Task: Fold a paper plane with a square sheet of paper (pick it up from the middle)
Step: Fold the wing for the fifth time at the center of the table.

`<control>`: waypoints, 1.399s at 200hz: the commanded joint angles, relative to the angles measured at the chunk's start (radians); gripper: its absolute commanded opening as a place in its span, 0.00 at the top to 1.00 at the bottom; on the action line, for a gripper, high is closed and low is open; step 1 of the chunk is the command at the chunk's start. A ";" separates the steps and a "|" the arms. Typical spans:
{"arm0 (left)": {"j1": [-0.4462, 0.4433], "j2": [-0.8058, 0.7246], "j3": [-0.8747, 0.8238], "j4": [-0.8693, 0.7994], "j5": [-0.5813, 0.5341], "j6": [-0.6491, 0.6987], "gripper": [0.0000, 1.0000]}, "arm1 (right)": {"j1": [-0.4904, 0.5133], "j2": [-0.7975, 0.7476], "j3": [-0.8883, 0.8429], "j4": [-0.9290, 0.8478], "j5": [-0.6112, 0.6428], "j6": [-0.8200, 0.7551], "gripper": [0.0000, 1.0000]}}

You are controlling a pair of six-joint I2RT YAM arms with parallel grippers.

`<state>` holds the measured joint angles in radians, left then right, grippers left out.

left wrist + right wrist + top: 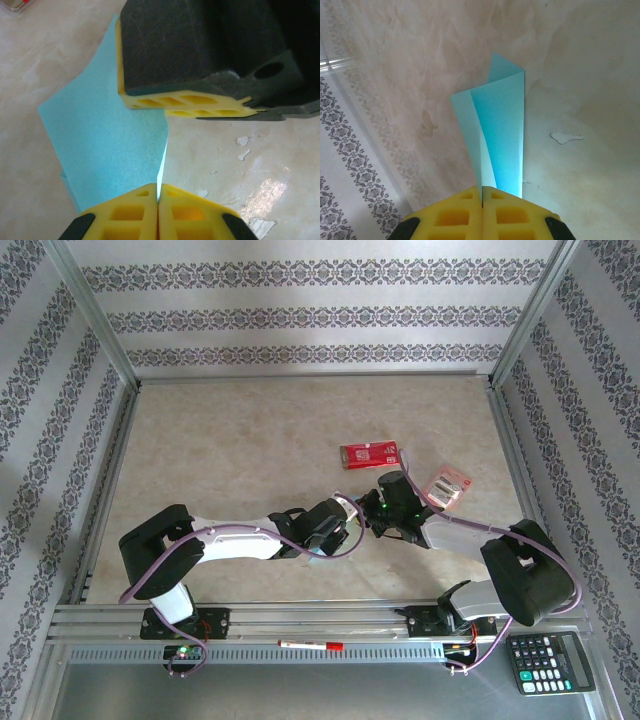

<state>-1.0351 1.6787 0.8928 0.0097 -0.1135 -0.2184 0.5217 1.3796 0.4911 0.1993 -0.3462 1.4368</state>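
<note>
Folded blue sheet over mottled beige table, patterned walls

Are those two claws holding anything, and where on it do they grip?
Both hold the blue paper. The left gripper pinches its edge; the right gripper pinches the folded end of it.

The left arm and right arm wear white shells between bulky black joint housings, each trailed by a looping lilac cable. A small green light dots one wrist. The left claw and right claw carry bright yellow fingers moulded with hollow rectangular cells, black-capped at the outer corners.
</note>
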 commanded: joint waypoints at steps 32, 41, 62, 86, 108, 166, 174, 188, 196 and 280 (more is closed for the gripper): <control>0.009 0.002 0.020 -0.020 0.028 -0.108 1.00 | -0.031 -0.010 0.016 0.020 -0.034 -0.038 0.85; 0.025 -0.007 0.014 -0.012 0.061 -0.135 1.00 | -0.045 -0.019 0.017 0.020 -0.041 -0.054 0.82; 0.070 -0.031 -0.001 0.020 0.155 -0.198 1.00 | -0.078 -0.047 0.025 -0.001 -0.057 -0.102 0.75; 0.121 -0.038 -0.007 0.063 0.286 -0.277 1.00 | -0.112 -0.078 0.052 -0.066 -0.068 -0.195 0.73; 0.164 -0.036 -0.024 0.127 0.398 -0.361 1.00 | -0.141 -0.088 0.066 -0.117 -0.071 -0.277 0.72; 0.185 -0.031 -0.031 0.120 0.414 -0.328 1.00 | -0.154 -0.046 0.108 -0.201 -0.109 -0.409 0.64; 0.185 -0.026 -0.032 0.121 0.414 -0.321 1.00 | -0.152 -0.028 0.115 -0.202 -0.118 -0.405 0.63; 0.185 -0.017 -0.033 0.122 0.419 -0.309 1.00 | -0.142 0.001 0.120 -0.182 -0.128 -0.392 0.60; 0.185 -0.014 -0.038 0.121 0.419 -0.304 1.00 | -0.137 0.017 0.129 -0.184 -0.128 -0.391 0.59; 0.185 -0.002 -0.059 0.132 0.439 -0.274 1.00 | -0.114 0.097 0.135 -0.138 -0.118 -0.335 0.78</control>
<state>-0.8551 1.6695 0.8455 0.1143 0.3088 -0.5285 0.3977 1.4742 0.6094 0.0425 -0.4633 1.0920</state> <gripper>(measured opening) 0.044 0.248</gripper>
